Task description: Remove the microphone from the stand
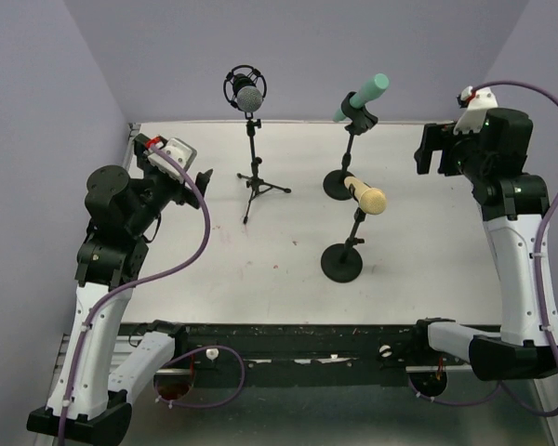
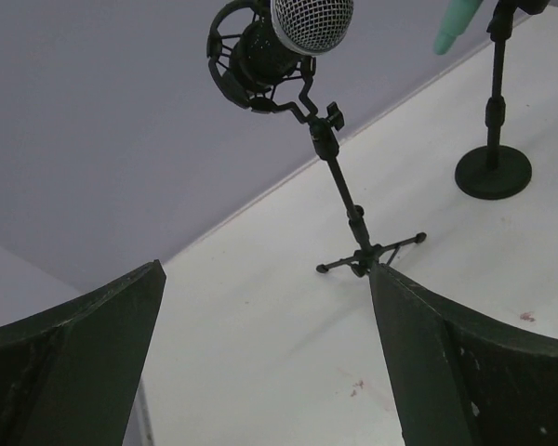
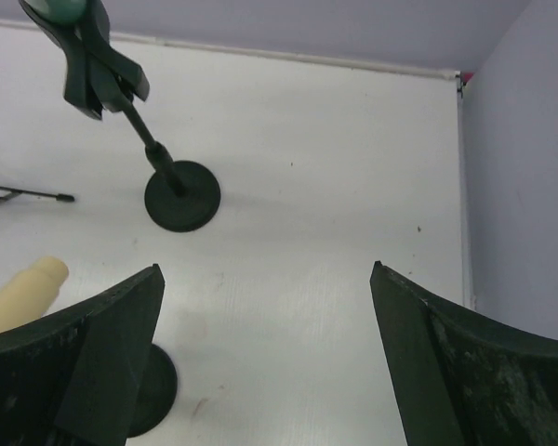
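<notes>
Three microphones sit on stands on the white table (image 1: 418, 269). A silver-headed microphone (image 1: 249, 95) hangs in a black shock mount on a tripod stand (image 1: 257, 181) at the back left. A teal microphone (image 1: 363, 96) is clipped to a round-base stand (image 1: 339, 183) at the back centre. In front of it, a cream microphone (image 1: 366, 196) rests on another round-base stand (image 1: 342, 262). My left gripper (image 1: 201, 179) is open, left of the tripod, with nothing between its fingers (image 2: 93, 325). My right gripper (image 1: 428, 149) is open at the far right, apart from the teal microphone's stand (image 3: 182, 195).
Purple walls close the table at the back and both sides. The tripod's legs (image 2: 367, 255) spread low over the table ahead of my left gripper (image 2: 265, 269). The cream microphone (image 3: 23, 293) and its base (image 3: 153, 390) lie left of my right gripper (image 3: 266, 269).
</notes>
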